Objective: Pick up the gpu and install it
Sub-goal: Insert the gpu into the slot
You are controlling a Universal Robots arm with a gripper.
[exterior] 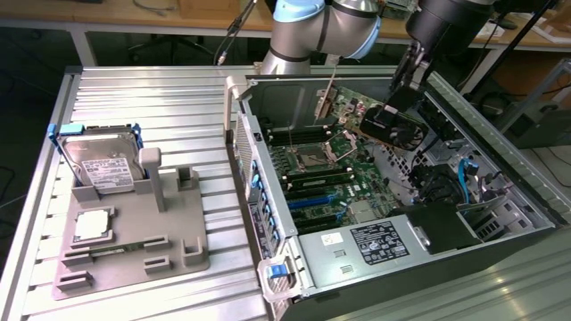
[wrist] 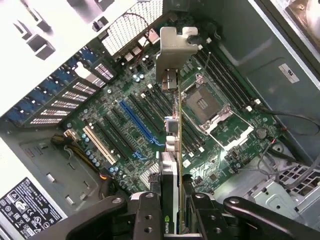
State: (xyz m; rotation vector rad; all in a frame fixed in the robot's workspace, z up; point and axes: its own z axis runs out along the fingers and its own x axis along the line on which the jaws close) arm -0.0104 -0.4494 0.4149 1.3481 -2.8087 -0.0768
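The gpu (exterior: 394, 127) hangs tilted in the air inside the open computer case (exterior: 499, 154), above the motherboard (exterior: 325, 180) and touching nothing below it. Its black shroud and round fan face outward. My gripper (exterior: 399, 93) comes down from above and is shut on its upper edge. In the wrist view the gpu (wrist: 172, 145) appears edge-on, its silver bracket (wrist: 176, 47) at the far end. The black fingers (wrist: 146, 212) clamp it from both sides, and my gripper (wrist: 172, 215) holds it over the expansion slots, beside the long blue slot (wrist: 139, 124).
The empty CPU socket (wrist: 206, 104) and memory slots lie beside the card. A power supply (exterior: 376, 242) fills the case's near end, with cables and drive bays along the exterior view's right. Outside, a grey fixture (exterior: 174, 257) holds a hard drive (exterior: 103, 160) and a CPU chip (exterior: 92, 226).
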